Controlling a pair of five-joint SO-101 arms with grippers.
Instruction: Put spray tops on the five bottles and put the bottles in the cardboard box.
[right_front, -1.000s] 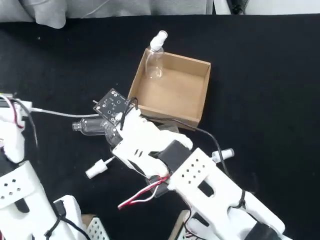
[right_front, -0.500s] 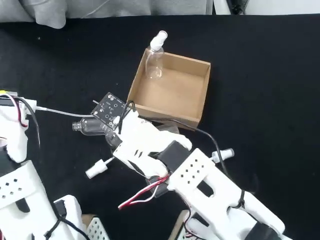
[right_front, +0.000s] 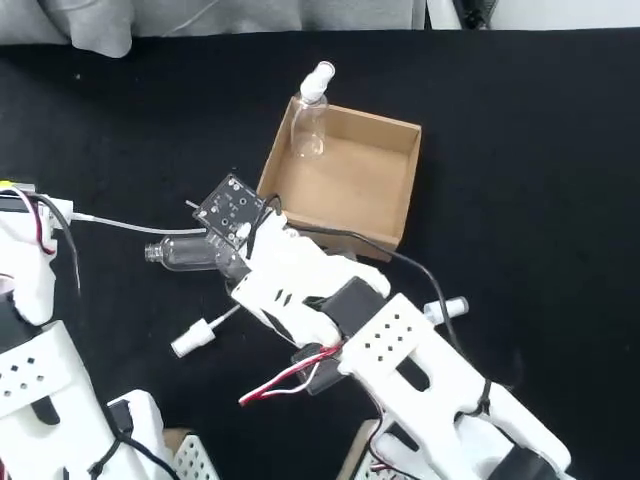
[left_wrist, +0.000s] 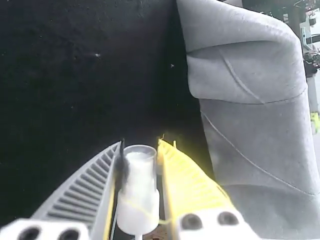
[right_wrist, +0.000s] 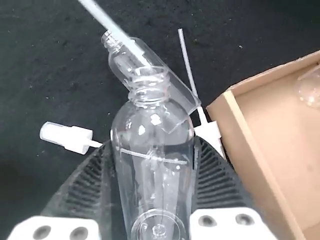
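Two grasps, left fingers (left_wrist: 186, 186) pinching a spray top (left_wrist: 138, 192), right fingers (right_wrist: 216, 176) around a clear bottle (right_wrist: 152, 150)

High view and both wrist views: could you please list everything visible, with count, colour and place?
cardboard box: one, brown, middle of the table.
capped bottle: one, clear with white top, in the box's far left corner.
held bottle: one, clear, uncapped, in the right hand.
lying bottle: one, clear, uncapped, on the table beside the held one.
held spray top: one, white, in the left hand.
loose spray tops: three, white, on the table; two flank the right arm, one lies between held bottle and box.
table: one, black.
grey fabric: one, table's far edge.
arms: two, white; left arm lower left in the high view.
hands: two; both shut.
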